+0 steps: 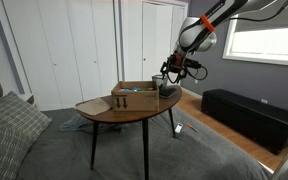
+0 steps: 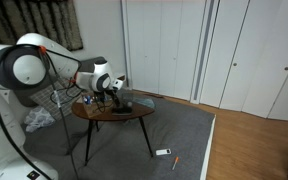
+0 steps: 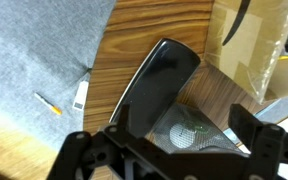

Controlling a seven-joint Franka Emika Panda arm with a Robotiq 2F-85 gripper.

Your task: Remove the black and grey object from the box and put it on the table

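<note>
The black and grey object [image 3: 160,88] lies flat on the wooden counter [image 3: 144,25], out of the box [image 3: 246,52] and just beside its cardboard wall. In my wrist view I see a long glossy black part, with a separate grey mesh cup beside it. My hand [image 3: 164,138] is directly above it with the jaws spread wide, one finger [image 3: 86,152] on each side, gripping nothing. I cannot tell whether either finger touches the object.

In an exterior view the hand [image 1: 169,72] hangs over one end of the oval counter [image 1: 99,110], next to the low brown box [image 1: 134,92] that sits near the middle. Below the counter's edge, on the grey carpet [image 3: 29,55], are a small white item [image 3: 80,95] and a short orange stick [image 3: 48,104], close together. A long black bench [image 1: 246,112] stands well apart by the wall.
</note>
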